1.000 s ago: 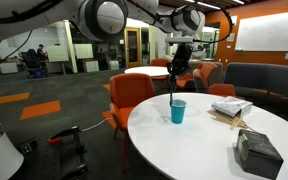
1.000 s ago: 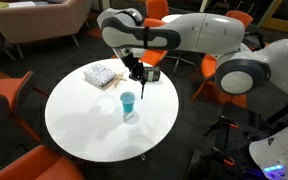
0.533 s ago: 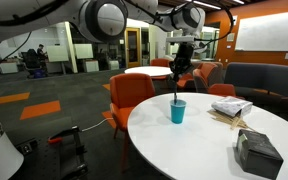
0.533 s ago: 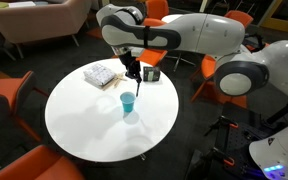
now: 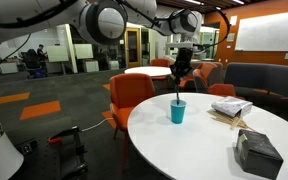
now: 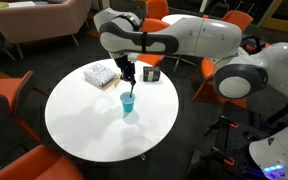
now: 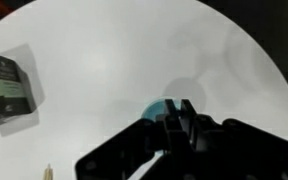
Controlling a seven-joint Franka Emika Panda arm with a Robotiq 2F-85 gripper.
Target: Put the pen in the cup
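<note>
The teal-blue cup (image 5: 177, 111) stands on the round white table (image 5: 199, 150); it also shows in an exterior view (image 6: 128, 103) and, partly hidden behind the fingers, in the wrist view (image 7: 156, 110). My gripper (image 5: 180, 73) (image 6: 129, 76) hangs directly above the cup, shut on the thin dark pen (image 5: 176, 92). The pen hangs upright with its lower end at the cup's mouth (image 6: 130, 89). In the wrist view the closed fingers (image 7: 179, 112) cover the pen.
A dark grey box sits on the table. A pale packet with wooden sticks (image 5: 229, 108) (image 6: 101, 73) lies near the edge. Orange chairs (image 5: 134, 95) (image 6: 6, 92) ring the table.
The gripper with the pen has shifted slightly sideways and down, so it is now centred over the cup. The cup has not moved.
</note>
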